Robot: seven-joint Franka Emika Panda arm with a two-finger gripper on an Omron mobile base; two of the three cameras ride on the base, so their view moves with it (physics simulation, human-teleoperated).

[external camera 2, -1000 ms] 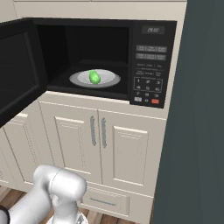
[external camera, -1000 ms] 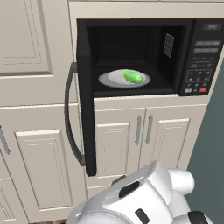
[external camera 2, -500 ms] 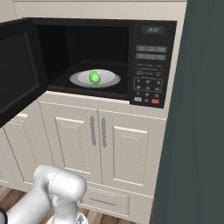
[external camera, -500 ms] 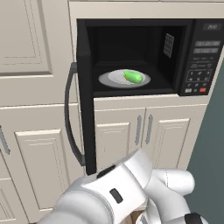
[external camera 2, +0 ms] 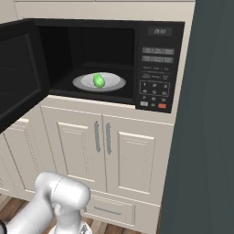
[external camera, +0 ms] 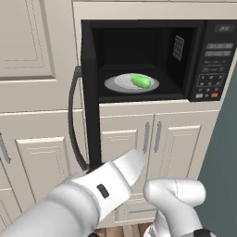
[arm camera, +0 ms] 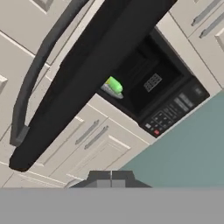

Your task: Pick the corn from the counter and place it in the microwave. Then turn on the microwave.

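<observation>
1. Corn [external camera: 140,81] lies on the plate [external camera: 115,84] inside the microwave [external camera 2: 157,68].
2. Microwave door [arm camera: 87,74] stands open.
3. Gripper [arm camera: 111,179] fingertips close together, holding nothing.

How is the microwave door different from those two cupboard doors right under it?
The microwave door is black and swung wide open; the cupboard doors are cream and shut. The microwave door has one long curved grey handle; each cupboard door has a short straight bar. All are upright and hinged at the side.
</observation>
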